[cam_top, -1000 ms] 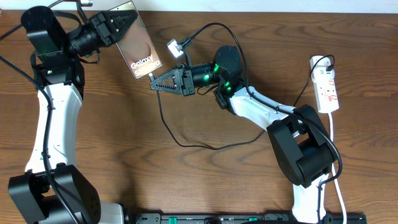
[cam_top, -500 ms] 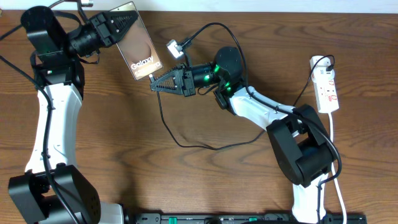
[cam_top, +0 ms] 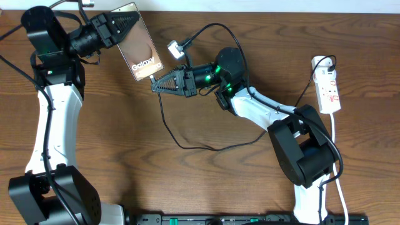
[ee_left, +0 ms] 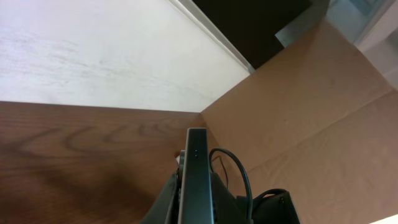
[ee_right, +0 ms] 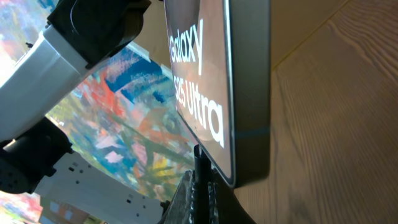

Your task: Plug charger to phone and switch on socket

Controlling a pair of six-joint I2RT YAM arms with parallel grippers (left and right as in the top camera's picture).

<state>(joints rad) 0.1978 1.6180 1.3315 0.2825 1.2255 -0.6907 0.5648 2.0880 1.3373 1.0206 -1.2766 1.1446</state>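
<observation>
1 flat dark phone (cam_top: 142, 55) with white "Galaxy" writing is up near the far left of the brown wooden tabletop (cam_top: 100, 156), pinched tight at its top end by the left claw (cam_top: 128, 24). The right claw (cam_top: 155, 85) squeezes the small plug tip of the long thin black charger (cam_top: 164, 115), right at the phone's bottom edge. The narrow white socket (cam_top: 329, 87) lies well apart, on the right.

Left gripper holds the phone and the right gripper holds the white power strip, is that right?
No. The left gripper does hold the phone, but the right gripper holds the charger; the overhead view shows the power strip lying untouched.
</observation>
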